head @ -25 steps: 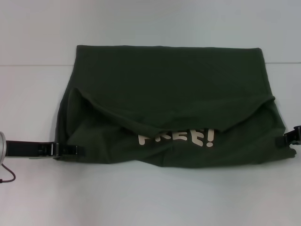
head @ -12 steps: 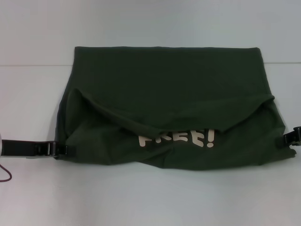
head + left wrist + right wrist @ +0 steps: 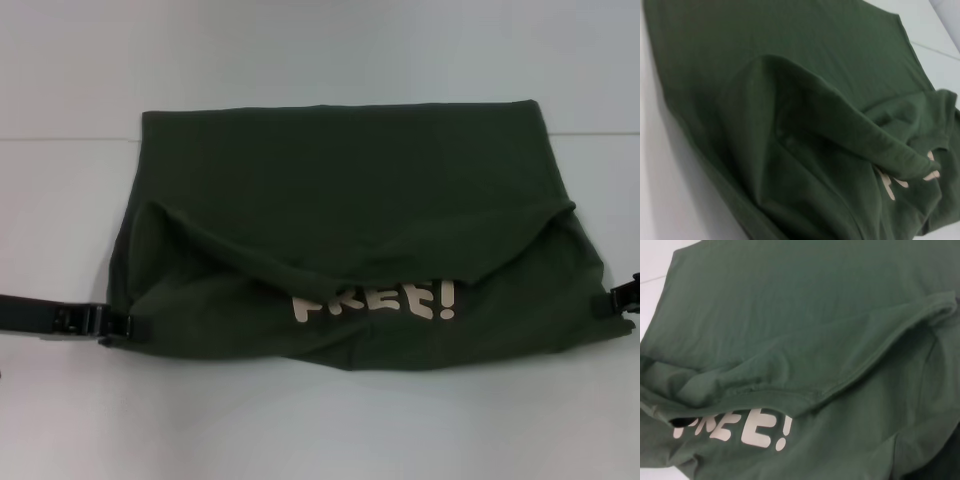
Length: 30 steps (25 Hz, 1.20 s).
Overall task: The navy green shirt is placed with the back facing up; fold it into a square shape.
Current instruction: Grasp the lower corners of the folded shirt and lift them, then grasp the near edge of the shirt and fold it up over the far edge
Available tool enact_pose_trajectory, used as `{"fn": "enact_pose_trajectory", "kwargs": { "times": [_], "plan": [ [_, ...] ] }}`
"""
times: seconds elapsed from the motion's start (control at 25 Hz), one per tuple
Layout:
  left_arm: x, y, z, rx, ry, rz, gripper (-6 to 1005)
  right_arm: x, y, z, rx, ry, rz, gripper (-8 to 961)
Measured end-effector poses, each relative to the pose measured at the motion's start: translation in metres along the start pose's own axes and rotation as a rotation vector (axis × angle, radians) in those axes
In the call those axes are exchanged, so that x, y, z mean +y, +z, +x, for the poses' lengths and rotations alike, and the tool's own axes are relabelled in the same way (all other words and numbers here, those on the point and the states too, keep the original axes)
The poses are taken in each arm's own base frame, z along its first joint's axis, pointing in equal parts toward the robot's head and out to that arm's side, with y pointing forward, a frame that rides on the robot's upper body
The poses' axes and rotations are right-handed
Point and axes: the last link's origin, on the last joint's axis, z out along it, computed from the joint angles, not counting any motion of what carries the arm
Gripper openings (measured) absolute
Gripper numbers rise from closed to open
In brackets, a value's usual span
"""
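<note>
The navy green shirt [image 3: 350, 200] lies spread wide on the white table, dark olive, its upper layer folded down in a sagging curve. Below that fold the cream letters "FREE!" [image 3: 375, 302] show on the layer underneath. My left gripper [image 3: 118, 325] sits at the shirt's near left corner, shut on the cloth edge. At the picture's right border, my right gripper [image 3: 626, 296] holds the near right corner, which is drawn to a point. Both wrist views are filled by the shirt [image 3: 790, 125] and its lettering [image 3: 735, 430]; no fingers appear in them.
The white table [image 3: 320, 430] runs all around the shirt, with a seam line [image 3: 60, 138] across the far side. The left arm's black link [image 3: 40, 315] lies low over the table at the left border.
The shirt has slid left and toward me. My left gripper has closed on its corner, and the right gripper has shifted slightly right and down.
</note>
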Motion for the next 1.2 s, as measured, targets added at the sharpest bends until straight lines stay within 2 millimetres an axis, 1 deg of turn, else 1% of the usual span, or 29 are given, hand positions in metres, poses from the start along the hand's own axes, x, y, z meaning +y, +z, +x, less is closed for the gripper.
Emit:
{"fn": "enact_pose_trajectory", "kwargs": {
  "times": [0.16, 0.2, 0.4, 0.56, 0.72, 0.84, 1.0, 1.04, 1.08, 1.12, 1.16, 1.2],
  "plan": [
    [0.005, -0.004, -0.007, -0.058, 0.017, -0.029, 38, 0.006, -0.001, 0.008, 0.041, -0.004, -0.052, 35],
    [0.01, -0.008, -0.012, -0.102, 0.027, -0.053, 38, 0.009, -0.001, 0.01, 0.058, -0.004, -0.069, 35],
    [0.017, -0.019, -0.024, -0.17, 0.043, -0.102, 39, 0.017, -0.008, 0.028, 0.146, -0.004, -0.146, 35],
    [0.015, -0.026, -0.03, -0.215, 0.043, -0.092, 40, 0.019, -0.014, 0.042, 0.175, 0.004, -0.168, 35],
    [0.015, -0.031, -0.03, -0.237, 0.054, -0.088, 41, 0.015, -0.022, 0.048, 0.159, 0.02, -0.168, 35],
    [0.017, -0.043, -0.025, -0.183, 0.066, -0.129, 41, 0.015, -0.028, 0.044, 0.112, 0.026, -0.19, 35],
    [0.021, -0.053, -0.005, -0.119, 0.081, -0.147, 42, 0.022, -0.039, 0.023, 0.003, -0.001, -0.254, 35],
    [0.021, -0.053, -0.005, -0.119, 0.081, -0.147, 42, 0.024, -0.04, 0.018, -0.018, -0.008, -0.264, 35],
    [0.022, -0.052, 0.014, -0.087, 0.072, -0.118, 42, 0.026, -0.041, 0.011, -0.04, -0.015, -0.268, 35],
    [0.022, -0.052, 0.014, -0.087, 0.072, -0.118, 43, 0.027, -0.04, 0.005, -0.062, -0.018, -0.267, 35],
    [0.022, -0.051, 0.026, -0.064, 0.059, -0.093, 43, 0.029, -0.039, -0.001, -0.082, -0.022, -0.267, 35],
    [0.022, -0.05, 0.032, -0.052, 0.051, -0.082, 43, 0.028, -0.038, -0.005, -0.103, -0.019, -0.26, 35]
  ]
}}
